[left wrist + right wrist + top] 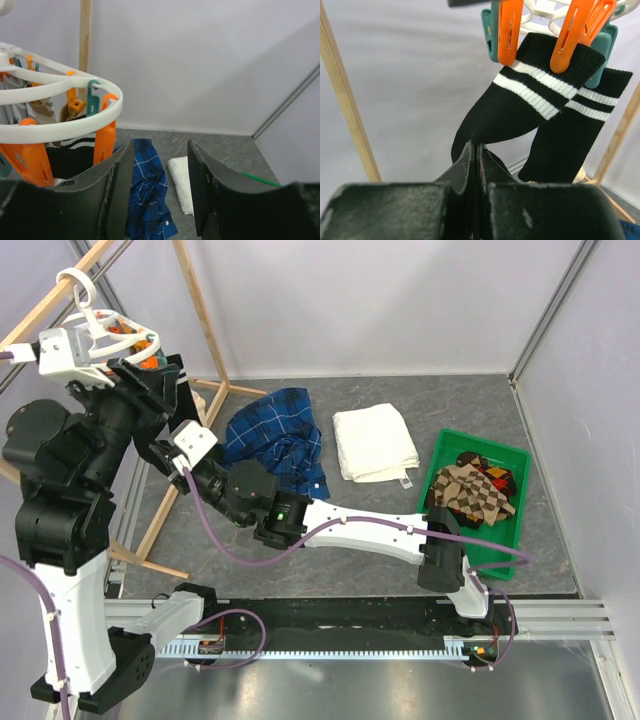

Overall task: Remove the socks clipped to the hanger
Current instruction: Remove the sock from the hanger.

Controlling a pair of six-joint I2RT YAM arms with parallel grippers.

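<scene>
Grey, mottled bench [450, 400] runs back to plain white walls, with pale wooden rack poles [200, 310] slanting up at the far left. High among those poles hangs the hanger [95, 325], a smooth white plastic ring with a curled hook, edged with glossy orange clips [510, 30] and teal clips [487, 30]. Two orange clips bite the ribbed cuff of a black sock [520, 105], a knit tube with two white bands, which slants down taut to the right jaws. These are closed flat together, pinching its lower end. A second black sock [570, 145] with the same stripes hangs just behind it from a teal clip. The left arm [60, 460], bulky matte black over a white base, reaches up beside the ring, and the left jaws stand open with nothing between their broad, dusty black fingers [120, 190], the ring's rim just to their left. Out on the bench lie a crumpled blue plaid shirt [280, 440], a folded white terry towel [375, 440] to its right, and farther right a shallow green plastic tray [485, 443] holding a heap of brown-and-tan checkered socks [475, 490]. The right arm [360, 530] stretches high above the near bench toward the rack.
</scene>
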